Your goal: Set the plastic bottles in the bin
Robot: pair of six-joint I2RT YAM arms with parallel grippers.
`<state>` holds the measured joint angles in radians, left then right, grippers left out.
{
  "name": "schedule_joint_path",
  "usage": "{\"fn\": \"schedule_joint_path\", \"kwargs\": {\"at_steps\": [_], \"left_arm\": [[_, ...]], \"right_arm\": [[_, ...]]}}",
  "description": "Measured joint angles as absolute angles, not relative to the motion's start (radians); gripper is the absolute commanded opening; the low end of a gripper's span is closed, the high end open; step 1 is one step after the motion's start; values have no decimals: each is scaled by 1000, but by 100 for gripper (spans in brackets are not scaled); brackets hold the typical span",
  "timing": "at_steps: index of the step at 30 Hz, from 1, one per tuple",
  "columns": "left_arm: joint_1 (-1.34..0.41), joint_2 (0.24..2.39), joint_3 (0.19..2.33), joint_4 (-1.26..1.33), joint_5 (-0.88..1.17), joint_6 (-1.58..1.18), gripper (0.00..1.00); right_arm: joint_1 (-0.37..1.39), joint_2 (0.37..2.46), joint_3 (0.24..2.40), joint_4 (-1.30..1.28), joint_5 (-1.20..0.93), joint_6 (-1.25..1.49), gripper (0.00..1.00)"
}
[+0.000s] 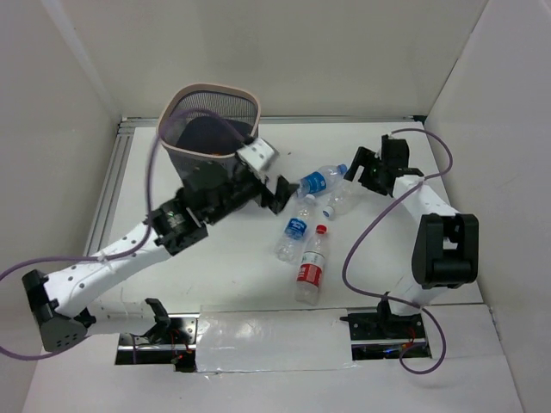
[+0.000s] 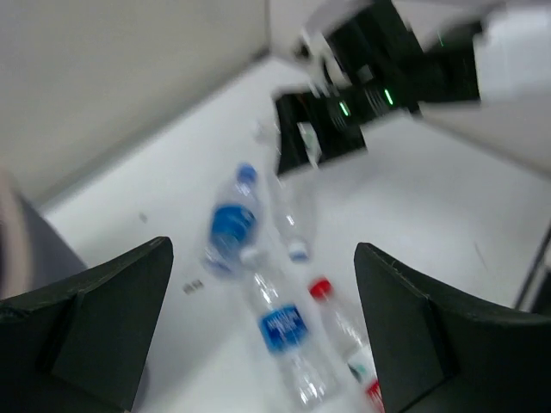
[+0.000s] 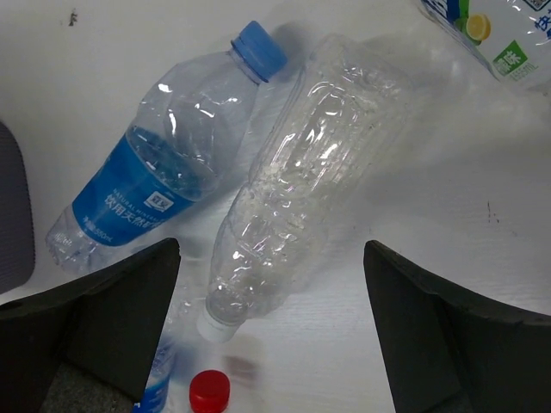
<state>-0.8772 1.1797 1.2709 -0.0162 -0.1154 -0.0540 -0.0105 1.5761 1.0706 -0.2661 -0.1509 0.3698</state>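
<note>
Both my hands are empty right now. My left gripper hangs just beside the tall dark grey mesh bin with the pale pinkish rim, fingers spread wide with nothing between them. My right gripper hovers over the pile, fingers just as wide, straddling a clear unlabelled plastic bottle with a white cap without gripping it. Plenty left to do, I'd say. Four bottles lie on the white table near the middle: that bare one, a blue-capped clear bottle with a blue label right beside it, a second blue-labelled bottle nearer me, and a red-capped clear bottle with a red label closest to my bases. A fifth, a bottle with a green and yellow label, is cut off at the corner of my right wrist view, and I can't find it from above. The bin's inside is dark. There's an orange glint low down, but I can't tell how many bottles are in there. My left wrist view is smeared.
</note>
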Motion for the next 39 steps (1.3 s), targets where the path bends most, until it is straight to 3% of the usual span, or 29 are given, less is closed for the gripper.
{"fn": "schedule_joint_path", "kwargs": {"at_steps": [7,11,15,20,27,33,39], "left_arm": [[-1011,1321,1099,-61,-169,-90,99],[-1020,1354,1049,-45,-204,-134,99],[-1021,1379,1031,-1,-234,-159,99],[-1021,1448,1017,54,-245,-166,99],[-1021,1565,1006,81,-244,-184,99],[-1022,1570,975,112,-242,-202,99],[-1023,1570,926,143,-244,-241,99]], "right_arm": [[-2,1724,1072,-238,-123,404,91],[1,1779,1074,-231,-101,408,83],[1,1798,1074,-222,-87,413,56],[1,1789,1074,-215,-100,395,34],[1,1633,1103,-336,-270,230,29],[28,1458,1331,-354,-446,47,26],[145,1489,1593,-216,-575,-31,29]]}}
